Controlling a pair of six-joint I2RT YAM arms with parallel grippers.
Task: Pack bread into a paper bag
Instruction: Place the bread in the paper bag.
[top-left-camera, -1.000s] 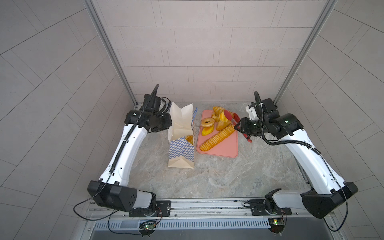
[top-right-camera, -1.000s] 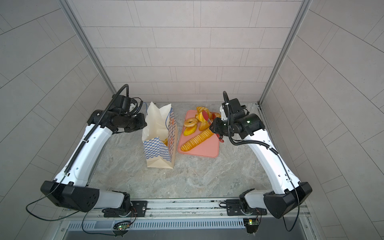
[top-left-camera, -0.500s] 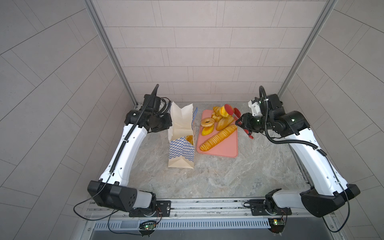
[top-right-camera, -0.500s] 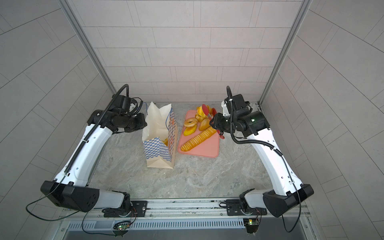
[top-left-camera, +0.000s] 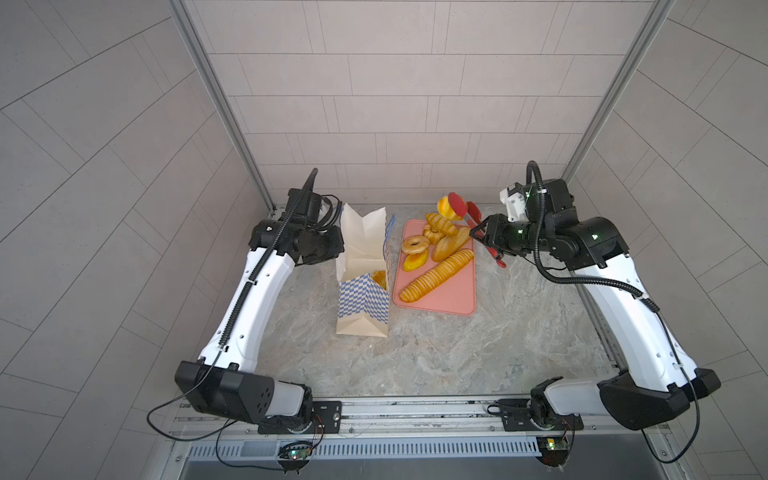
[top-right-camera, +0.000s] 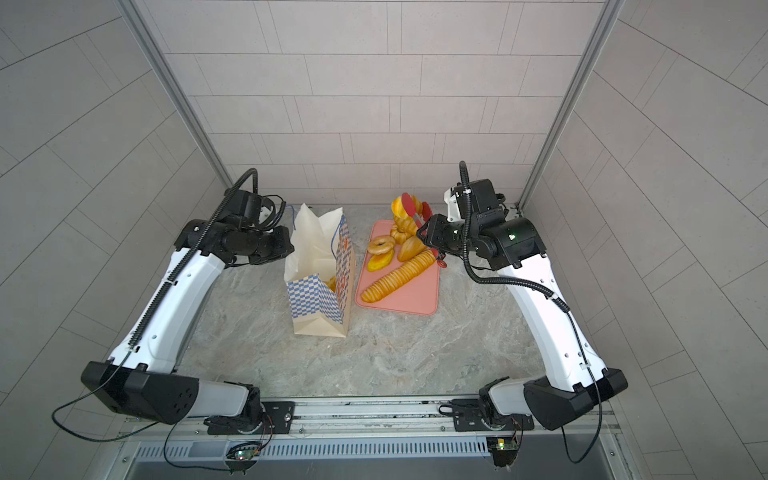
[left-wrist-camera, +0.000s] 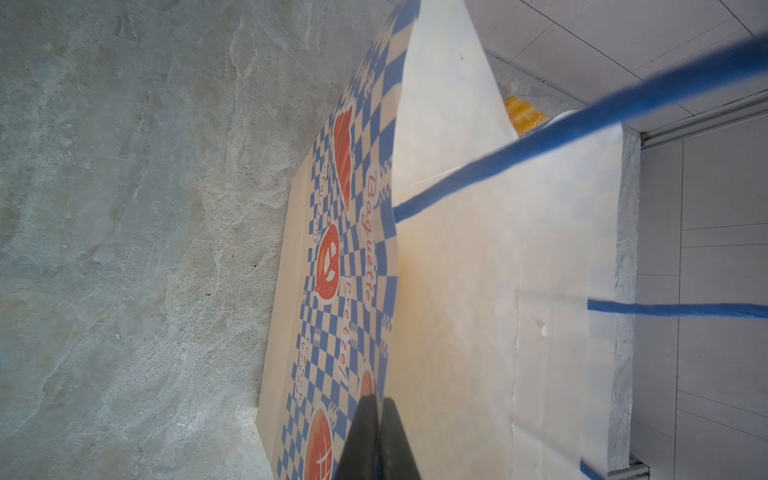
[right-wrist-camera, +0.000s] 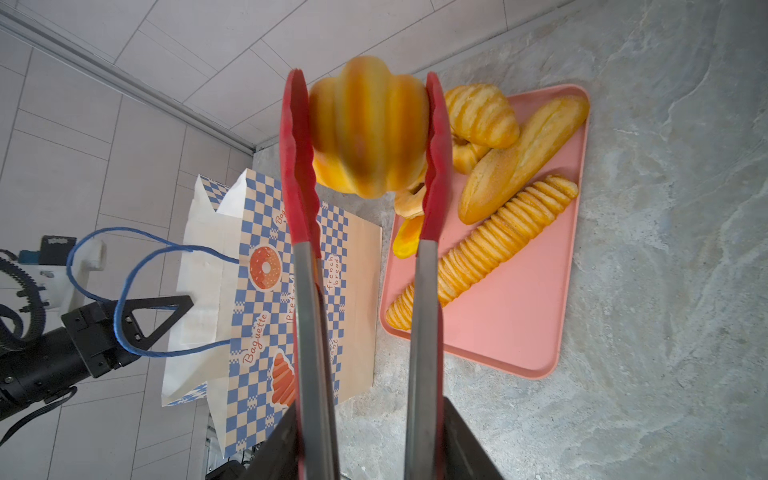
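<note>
The ridged bun (right-wrist-camera: 368, 124) hangs in the air, pinched between the two red tips of the tongs (right-wrist-camera: 297, 166). It is above the far end of the pink tray (top-left-camera: 453, 301) and clear of everything on it, and it looks blurred in my right wrist view. My right fingers (top-left-camera: 482, 233) are drawn in narrow around the tongs' metal arms and squeeze them together, so I hold the tongs and the tongs hold the bun.

The rest of the bread lies on the tray. The long ridged baguette (top-left-camera: 436, 276) lies slantwise across the middle, with an oval loaf (top-left-camera: 451, 246) just beyond it. A ring doughnut (top-left-camera: 414, 245) sits towards the bag side with a small yellow roll (top-left-camera: 414, 262) just beside it on the near side. The croissants (top-left-camera: 439, 224) are at the far end.

The paper bag (top-left-camera: 363, 297) stands upright on the worktop (top-left-camera: 436, 353) just beside the tray, on my left of it, with its mouth open upward. One golden piece (top-left-camera: 379, 276) shows inside it, low against the wall nearest the tray.

My left fingers (left-wrist-camera: 375, 424) are pressed fully together on the bag's rim, on the wall away from the tray. One finger is outside on the checks and one is on the plain cream inside. A blue cord handle (right-wrist-camera: 124, 282) loops past them; I cannot tell whether it touches.
</note>
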